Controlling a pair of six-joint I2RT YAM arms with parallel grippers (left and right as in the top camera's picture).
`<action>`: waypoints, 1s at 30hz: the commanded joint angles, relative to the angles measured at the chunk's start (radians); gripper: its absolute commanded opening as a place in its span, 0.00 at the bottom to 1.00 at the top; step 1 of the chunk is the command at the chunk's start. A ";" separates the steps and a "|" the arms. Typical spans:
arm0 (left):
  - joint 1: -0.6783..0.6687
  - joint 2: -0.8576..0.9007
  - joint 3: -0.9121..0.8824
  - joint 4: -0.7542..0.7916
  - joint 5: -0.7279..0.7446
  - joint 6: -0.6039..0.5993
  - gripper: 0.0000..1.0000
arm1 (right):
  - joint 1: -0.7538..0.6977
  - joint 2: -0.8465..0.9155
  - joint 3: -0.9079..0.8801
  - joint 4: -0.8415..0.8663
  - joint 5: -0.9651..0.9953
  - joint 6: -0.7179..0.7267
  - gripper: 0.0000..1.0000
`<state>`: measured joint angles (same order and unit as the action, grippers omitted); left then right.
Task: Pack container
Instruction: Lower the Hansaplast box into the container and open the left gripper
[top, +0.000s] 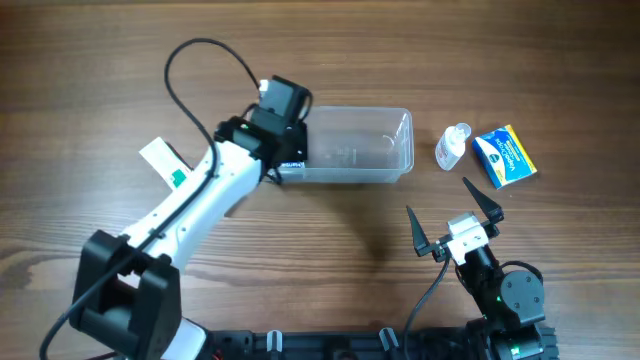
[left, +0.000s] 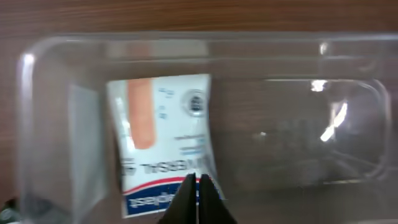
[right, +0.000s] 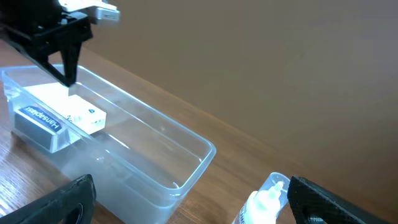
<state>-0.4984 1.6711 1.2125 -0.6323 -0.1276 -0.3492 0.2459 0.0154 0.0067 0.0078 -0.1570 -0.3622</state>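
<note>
Far left on the bench (top: 80, 60): one white paper slip (top: 160, 158), flat beside the left arm (top: 200, 195). Next, the left fingers (left: 196, 200): pressed together, clamped on nothing, tips down at the near edge of the plaster box (left: 165, 137). Touching it or just above it, impossible to tell. Plaster box already inside the container (top: 408, 140), at its left end, the rest of the floor bare. Container itself mid-bench, long side running left to right.

Judged as the tail of a placing step. To do it well:
- Lift the left fingers straight up before swinging away, so as not to drag the plaster box or shift the light container.
- Stay clear of the left wall.
- Leave the plaster box tucked into its end to save room.
- Then, probably, reach with the right side for the things right of the container, one at a time, gripping the bottle low to avoid toppling it.

Count, left to right:
- one slip
- one container
- one plaster box in it
- one small clear bottle (top: 452, 147) just right of the container
- one blue box (top: 505, 158) beside the bottle, near but apart

Right fingers (top: 484, 202) spread wide and empty, hovering toward the near edge, below the bottle.
</note>
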 joint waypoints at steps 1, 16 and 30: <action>-0.053 0.011 0.020 0.011 0.026 -0.026 0.04 | -0.005 -0.008 -0.002 0.006 -0.019 -0.005 1.00; -0.062 0.075 0.020 0.059 0.094 -0.107 0.04 | -0.005 -0.008 -0.002 0.006 -0.019 -0.005 1.00; -0.053 0.157 0.020 0.150 0.016 -0.102 0.04 | -0.005 -0.008 -0.002 0.006 -0.019 -0.005 1.00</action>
<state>-0.5579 1.8038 1.2148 -0.4908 -0.0593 -0.4400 0.2459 0.0154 0.0067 0.0078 -0.1570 -0.3622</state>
